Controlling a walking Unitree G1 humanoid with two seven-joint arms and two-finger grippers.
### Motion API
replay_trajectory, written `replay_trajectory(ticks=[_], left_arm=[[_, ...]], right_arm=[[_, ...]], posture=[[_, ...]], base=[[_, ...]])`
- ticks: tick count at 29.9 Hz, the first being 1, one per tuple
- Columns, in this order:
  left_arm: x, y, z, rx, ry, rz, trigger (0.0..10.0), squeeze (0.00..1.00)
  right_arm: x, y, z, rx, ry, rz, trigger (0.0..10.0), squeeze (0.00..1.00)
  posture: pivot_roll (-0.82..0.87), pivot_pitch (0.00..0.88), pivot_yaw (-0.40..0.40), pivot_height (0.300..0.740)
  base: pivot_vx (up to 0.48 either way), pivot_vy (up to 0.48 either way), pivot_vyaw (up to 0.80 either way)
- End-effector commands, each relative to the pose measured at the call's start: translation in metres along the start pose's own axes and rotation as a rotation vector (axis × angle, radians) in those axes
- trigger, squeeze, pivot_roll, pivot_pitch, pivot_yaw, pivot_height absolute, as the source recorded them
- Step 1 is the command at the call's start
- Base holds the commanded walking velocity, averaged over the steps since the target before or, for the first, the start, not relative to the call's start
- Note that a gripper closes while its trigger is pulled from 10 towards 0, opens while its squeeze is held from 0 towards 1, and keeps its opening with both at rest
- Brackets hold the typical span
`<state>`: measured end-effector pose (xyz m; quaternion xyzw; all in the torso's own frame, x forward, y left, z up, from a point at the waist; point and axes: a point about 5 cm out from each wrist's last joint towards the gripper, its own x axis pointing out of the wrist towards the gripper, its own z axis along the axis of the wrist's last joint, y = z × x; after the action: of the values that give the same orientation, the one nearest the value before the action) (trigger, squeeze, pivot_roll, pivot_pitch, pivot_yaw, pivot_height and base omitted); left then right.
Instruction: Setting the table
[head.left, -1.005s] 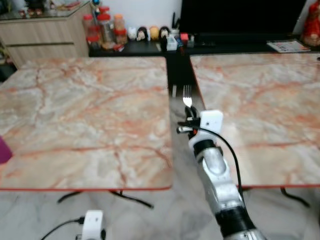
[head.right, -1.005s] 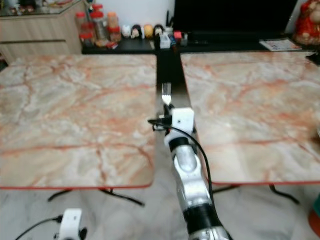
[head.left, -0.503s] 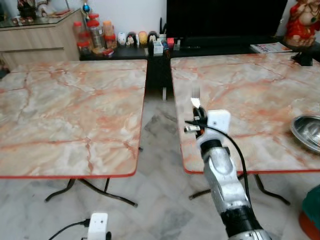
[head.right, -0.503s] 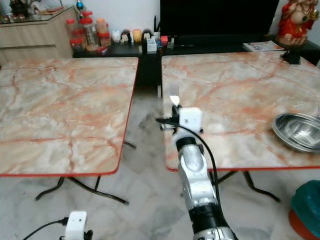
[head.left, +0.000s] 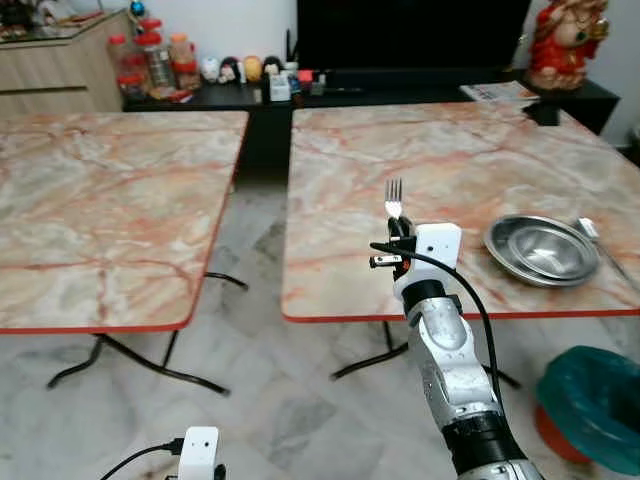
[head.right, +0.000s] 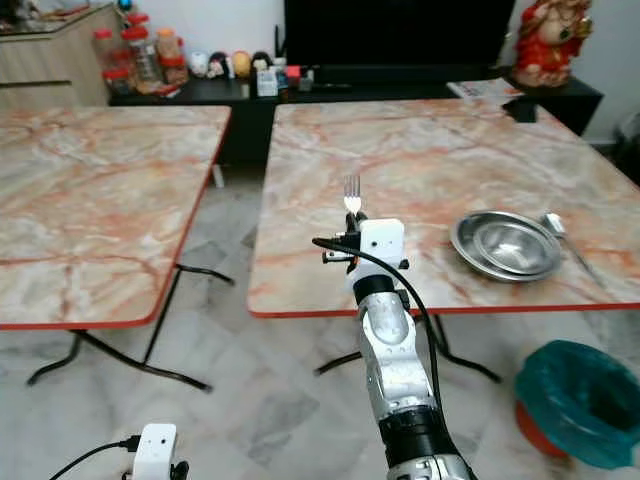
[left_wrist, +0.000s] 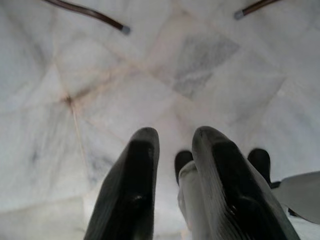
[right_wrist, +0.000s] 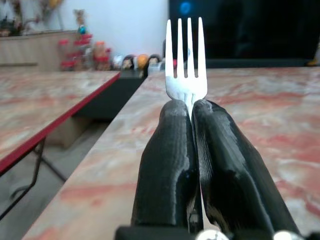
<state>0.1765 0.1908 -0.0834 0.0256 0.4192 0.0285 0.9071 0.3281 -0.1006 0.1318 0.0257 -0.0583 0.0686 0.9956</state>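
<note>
Right gripper (head.left: 398, 226) raised over the near edge of the right marble worktop (head.left: 440, 160), fingers (right_wrist: 170, 165) pressed together on a silver fork (head.left: 394, 197) held about level, tines forward. Fork handle hidden between the fingers; from the right wrist view, four tines (right_wrist: 184, 47) seen clearly against a dark screen (right_wrist: 250, 30), a detail too small in the eye views. From the eye views, seen in addition: a steel bowl (head.left: 540, 248) lying on the same worktop, well apart from the fork toward the robot's right, and just beside the bowl a thin silver utensil (head.left: 597, 245), kind impossible to tell. Second marble worktop (head.left: 100, 200) to the left, separated by a gap of floor (head.left: 250, 240). Teal bin (head.left: 598, 405) on the floor at the lower right. Jars (head.left: 150, 60) and small figures on a dark low cabinet (head.left: 400, 85) behind. Left gripper (left_wrist: 172, 150) hanging low above the pale marble floor (left_wrist: 100, 75), fingers (left_wrist: 132, 190) slightly apart, holding nothing; in the left wrist view two table feet at the far edge
</note>
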Motion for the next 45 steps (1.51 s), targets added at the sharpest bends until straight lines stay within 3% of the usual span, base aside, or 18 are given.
replay_trajectory(ticks=[1, 23, 28, 45], left_arm=[[-0.0010, 0.0059, -0.0029, 0.011, 0.012, 0.014, 10.0, 0.00], [-0.0013, 0.0060, -0.0040, 0.031, 0.015, 0.008, 10.0, 0.00], [-0.0022, 0.0036, -0.0106, 0.039, 0.061, -0.012, 10.0, 0.00], [-0.0006, 0.0047, -0.0041, 0.007, 0.033, 0.006, 10.0, 0.00]], right_arm=[[0.0006, 0.0065, 0.0035, -0.003, -0.009, 0.022, 10.0, 0.00], [-0.0030, 0.0059, -0.0016, -0.019, 0.013, 0.029, 10.0, 0.00], [-0.0055, 0.0064, -0.0049, -0.023, 0.026, 0.033, 10.0, 0.00], [-0.0037, 0.0038, -0.0034, -0.021, 0.029, 0.016, 10.0, 0.00]], posture=[[-0.02, 0.000, 0.007, 0.740], [-0.02, 0.000, 0.005, 0.740], [-0.02, 0.000, 0.009, 0.740], [-0.02, 0.000, 0.010, 0.740]], base=[[0.000, -0.371, 0.00], [0.000, -0.371, 0.00], [0.000, 0.000, 0.00], [0.157, 0.000, -0.08]])
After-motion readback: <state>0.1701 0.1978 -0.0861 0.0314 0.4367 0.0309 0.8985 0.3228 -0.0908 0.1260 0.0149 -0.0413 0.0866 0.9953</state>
